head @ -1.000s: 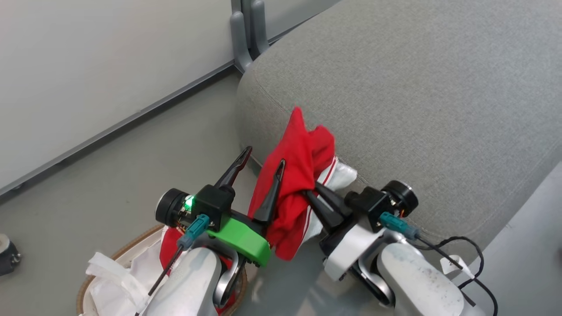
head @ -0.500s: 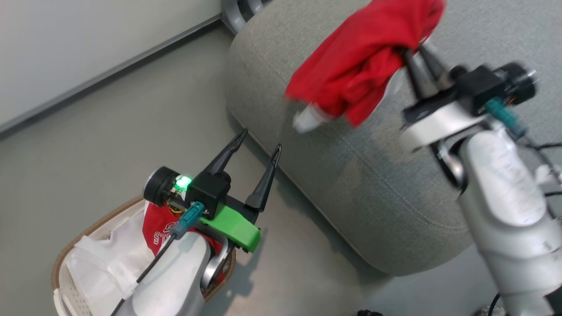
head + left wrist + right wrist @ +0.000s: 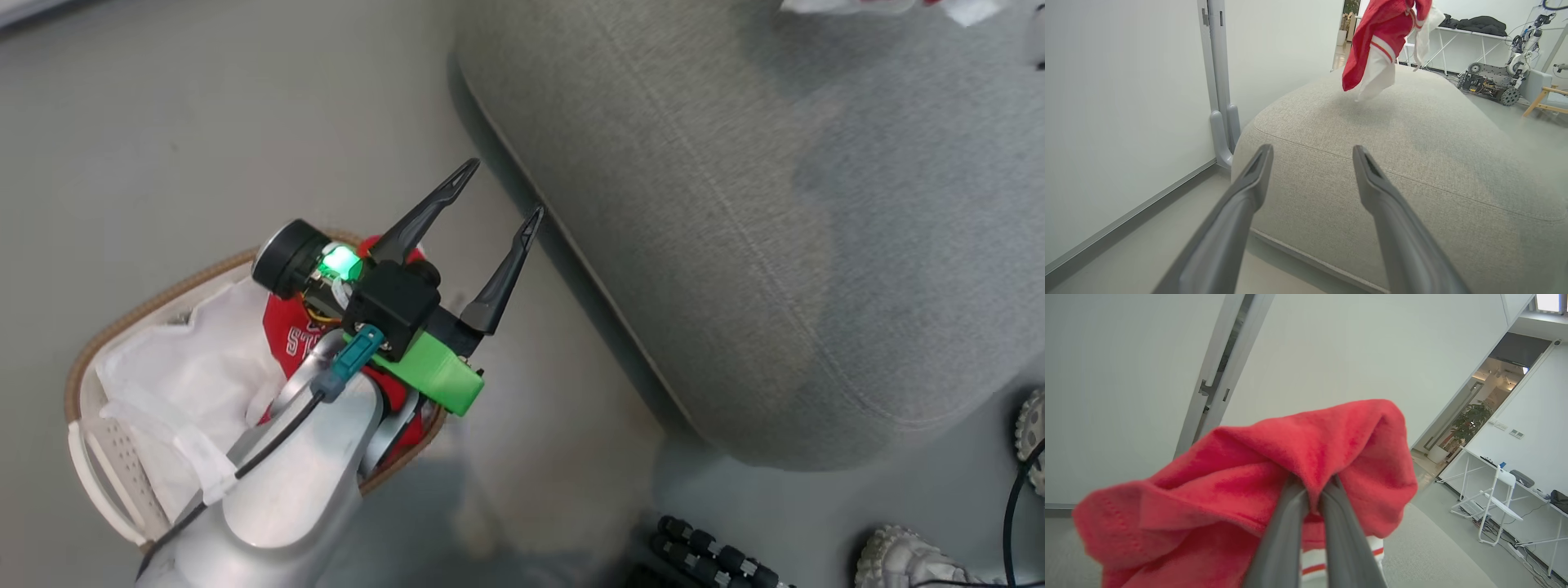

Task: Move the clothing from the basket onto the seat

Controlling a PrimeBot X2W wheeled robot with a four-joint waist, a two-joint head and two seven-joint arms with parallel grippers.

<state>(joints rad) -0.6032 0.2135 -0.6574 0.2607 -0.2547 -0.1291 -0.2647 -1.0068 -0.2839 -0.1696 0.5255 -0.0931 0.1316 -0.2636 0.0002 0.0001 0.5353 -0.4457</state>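
Red white-trimmed fabric garment (image 3: 1376, 45) is dangling from the pinching right claw (image 3: 1312, 484) over the light grey upholstered seat (image 3: 1412, 155), awaiting release; left claw (image 3: 502, 188) is hovering wide above the brown-rimmed white basket (image 3: 122, 322).

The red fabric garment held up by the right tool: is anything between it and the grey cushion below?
Nothing visible. The red fabric garment with white trim hangs from the right tool over the bare light grey upholstered seat cushion.
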